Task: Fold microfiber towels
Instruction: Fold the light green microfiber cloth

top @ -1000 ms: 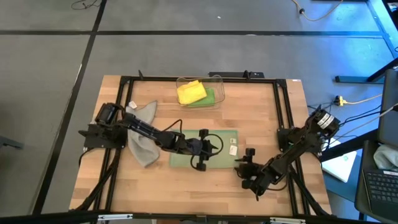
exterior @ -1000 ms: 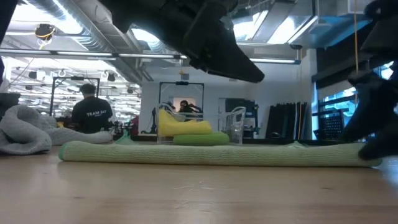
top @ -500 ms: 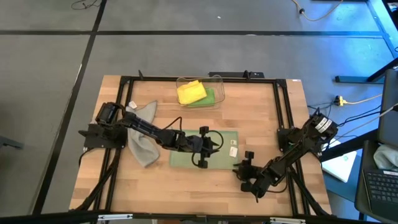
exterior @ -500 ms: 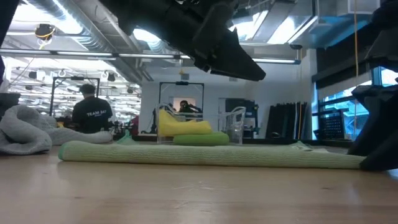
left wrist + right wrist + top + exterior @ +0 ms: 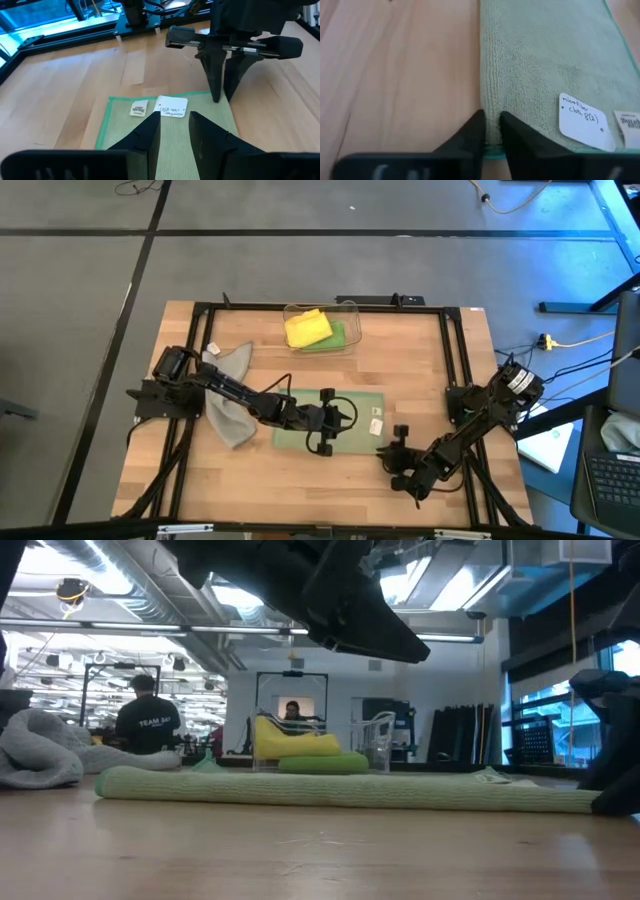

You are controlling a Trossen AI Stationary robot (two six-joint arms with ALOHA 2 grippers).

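Observation:
A pale sage green towel (image 5: 345, 435) lies folded flat in the middle of the table, with two white tags (image 5: 583, 121) near its right end. My left gripper (image 5: 175, 117) hovers over it, open by a narrow gap, with nothing between the fingers. My right gripper (image 5: 491, 117) stands at the towel's near right corner, closing on it. A grey towel (image 5: 228, 395) lies crumpled at the left, under my left arm. Yellow (image 5: 306, 326) and bright green (image 5: 338, 336) towels sit in a clear bin at the far edge. My right gripper is about to pinch the sage towel's near right corner (image 5: 492, 100) between its two fingers, which straddle the near edge. The fingers (image 5: 223, 85) slant down from the table's near right. The towel lies flat on the table, not lifted.
The clear plastic bin (image 5: 350, 310) stands at the far middle. A black frame (image 5: 450, 350) runs around the table's edges. Bare wood shows to the right of the towel and along the near edge. A person (image 5: 146, 720) shows in the room beyond the table.
In the low view my right gripper's dark shape has shifted from over the towel's right end to its very tip. The towel has stayed flat.

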